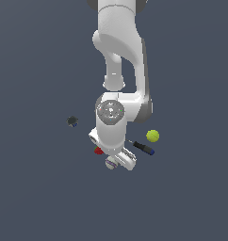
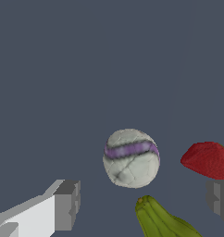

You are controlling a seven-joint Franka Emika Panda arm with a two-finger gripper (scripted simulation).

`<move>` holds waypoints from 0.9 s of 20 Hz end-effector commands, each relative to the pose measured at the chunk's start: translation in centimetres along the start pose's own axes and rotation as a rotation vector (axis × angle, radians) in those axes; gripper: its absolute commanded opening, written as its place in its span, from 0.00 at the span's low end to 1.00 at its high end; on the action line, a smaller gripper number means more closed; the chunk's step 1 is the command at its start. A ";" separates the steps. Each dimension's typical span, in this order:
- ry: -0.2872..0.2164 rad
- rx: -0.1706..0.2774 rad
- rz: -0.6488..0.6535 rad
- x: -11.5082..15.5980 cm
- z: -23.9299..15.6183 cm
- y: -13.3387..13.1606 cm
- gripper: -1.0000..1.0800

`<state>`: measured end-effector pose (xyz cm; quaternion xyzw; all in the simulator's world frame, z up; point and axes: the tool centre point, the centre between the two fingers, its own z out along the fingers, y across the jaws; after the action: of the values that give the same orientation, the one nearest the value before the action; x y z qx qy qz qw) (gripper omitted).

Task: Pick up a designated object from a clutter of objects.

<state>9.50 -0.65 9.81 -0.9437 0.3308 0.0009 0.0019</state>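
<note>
The designated object, a white ball with a purple stripe [image 2: 131,158], lies on the dark floor. In the wrist view it sits between and just beyond my two grey fingertips [image 2: 65,203], nearer none of them by touch. My gripper [image 2: 141,201] is open and empty, hovering above the ball. In the exterior view the ball [image 1: 110,163] peeks out beside my gripper [image 1: 118,162], only its edge covered by the hand. Of the clutter, a red strawberry [image 2: 208,159] lies close to the ball and a yellow-green pear-like fruit [image 2: 160,220] lies just beside it.
In the exterior view the strawberry [image 1: 98,150] shows at the hand's edge. A black-and-blue screwdriver [image 1: 143,148] and a yellow-green ball [image 1: 152,136] lie at the exterior view's right. A dark grey lump [image 1: 72,121] lies at its left. The red-brown box is hidden.
</note>
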 end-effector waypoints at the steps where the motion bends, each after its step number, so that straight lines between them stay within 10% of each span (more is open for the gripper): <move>1: 0.002 -0.002 0.023 0.2 0.7 0.1 0.96; 18: 0.003 -0.003 0.035 0.2 5.5 0.2 0.96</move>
<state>9.53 -0.94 4.97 -0.9379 0.3469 0.0005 -0.0001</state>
